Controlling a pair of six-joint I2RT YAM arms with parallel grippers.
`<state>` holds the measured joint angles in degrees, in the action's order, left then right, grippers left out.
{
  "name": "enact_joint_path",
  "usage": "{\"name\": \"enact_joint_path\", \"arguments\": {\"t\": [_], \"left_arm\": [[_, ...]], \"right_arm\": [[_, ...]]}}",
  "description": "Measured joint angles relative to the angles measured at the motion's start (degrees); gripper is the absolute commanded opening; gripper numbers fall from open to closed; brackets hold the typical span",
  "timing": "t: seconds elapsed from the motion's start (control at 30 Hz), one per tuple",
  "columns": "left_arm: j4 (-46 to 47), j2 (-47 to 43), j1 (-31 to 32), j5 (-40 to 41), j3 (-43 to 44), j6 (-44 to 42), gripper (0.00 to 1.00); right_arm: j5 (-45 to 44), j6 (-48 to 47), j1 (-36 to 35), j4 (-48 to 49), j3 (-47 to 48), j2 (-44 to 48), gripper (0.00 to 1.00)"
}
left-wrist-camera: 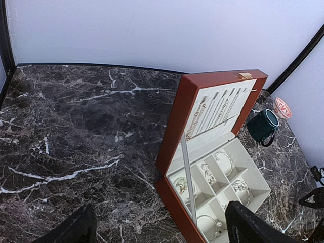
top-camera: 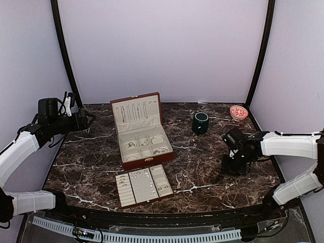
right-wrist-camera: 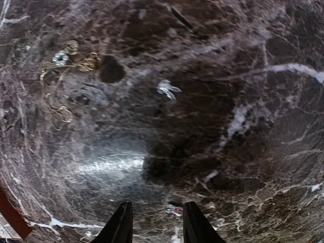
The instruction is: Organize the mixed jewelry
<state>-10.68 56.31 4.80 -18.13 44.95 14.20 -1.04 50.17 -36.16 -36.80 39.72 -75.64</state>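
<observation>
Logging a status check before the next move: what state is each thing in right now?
jewelry box: open, lid upright, pieces in its compartments.
insert tray: out of the box, flat on the table.
mug: upright.
pink bowl: upright.
loose jewelry: lying on the table, unsorted.
left gripper: open, empty.
right gripper: open, small piece lying between its tips.

Overhead and left-wrist views share the box (top-camera: 136, 163); right wrist hugs the marble tabletop (right-wrist-camera: 228, 76).

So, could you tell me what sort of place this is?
Probably a robot test booth: plain lilac walls enclose a marble table, with a left arm and right arm mounted at its near edge.
</observation>
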Motion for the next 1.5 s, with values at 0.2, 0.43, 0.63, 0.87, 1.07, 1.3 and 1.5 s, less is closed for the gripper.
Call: {"name": "enact_joint_path", "arguments": {"t": [0.2,0.43,0.63,0.87,1.07,1.3,1.5], "left_arm": [[0.0,0.0,0.0,0.0,0.0,0.0,0.91],[0.0,0.0,0.0,0.0,0.0,0.0,0.91],[0.0,0.0,0.0,0.0,0.0,0.0,0.91],[0.2,0.0,0.0,0.0,0.0,0.0,0.91],[0.3,0.0,0.0,0.0,0.0,0.0,0.91],[0.3,0.2,0.0,0.0,0.0,0.0,0.91],[0.4,0.3,0.0,0.0,0.0,0.0,0.91]], "right_arm": [[-1.6,0.4,1.0,-1.7,-2.4,1.4,0.31],[-1.4,1.4,1.0,-1.0,-2.9,1.3,0.29],[-0.1,1.4,1.0,-0.1,-3.4,0.9,0.29],[1.0,1.6,1.0,1.1,-4.1,0.2,0.29],[1.9,1.5,1.0,3.1,-4.1,-0.3,0.29],[2.8,0.8,0.0,6.4,-3.4,-2.1,0.26],[2.4,-0.2,-2.8,6.9,-2.0,-3.2,0.25]]}}
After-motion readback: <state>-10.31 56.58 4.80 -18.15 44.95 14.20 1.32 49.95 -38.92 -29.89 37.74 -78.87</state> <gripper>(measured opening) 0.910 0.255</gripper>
